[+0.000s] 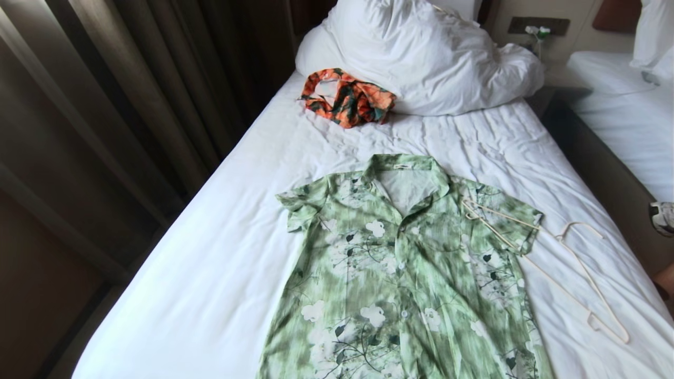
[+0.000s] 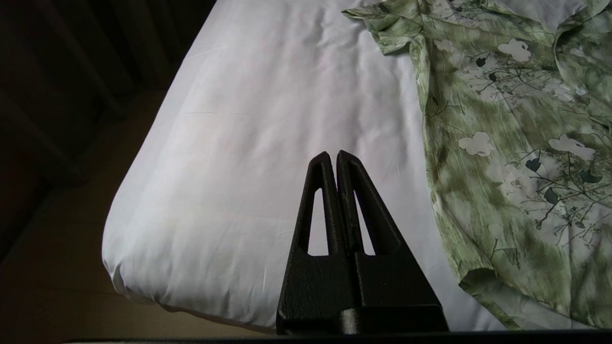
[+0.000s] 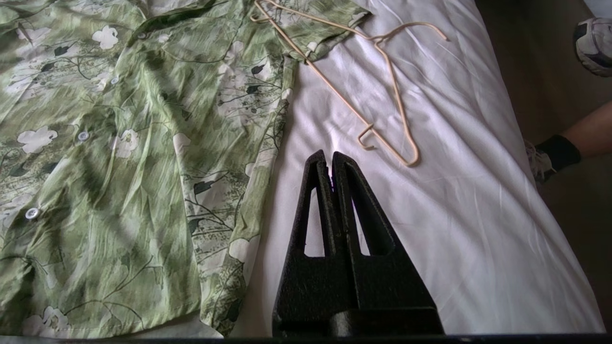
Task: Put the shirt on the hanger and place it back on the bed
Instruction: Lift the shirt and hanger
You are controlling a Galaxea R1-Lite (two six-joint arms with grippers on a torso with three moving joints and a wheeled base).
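The green flowered shirt (image 1: 400,273) lies flat and face up on the bed (image 1: 210,263), collar toward the pillows. The cream wire hanger (image 1: 558,263) lies on the sheet at the shirt's right side, one end resting on the right sleeve. Neither arm shows in the head view. My left gripper (image 2: 333,154) is shut and empty, held above bare sheet near the bed's left foot corner, with the shirt (image 2: 516,143) to its side. My right gripper (image 3: 329,155) is shut and empty above the sheet, between the shirt's edge (image 3: 134,143) and the hanger (image 3: 382,95).
A crumpled orange-and-green garment (image 1: 347,97) lies by the white pillow (image 1: 421,52) at the head of the bed. Dark curtains (image 1: 105,105) run along the left side. A second bed (image 1: 626,116) stands to the right. A person's shoe (image 3: 593,45) and leg (image 3: 573,143) are beside the bed's right edge.
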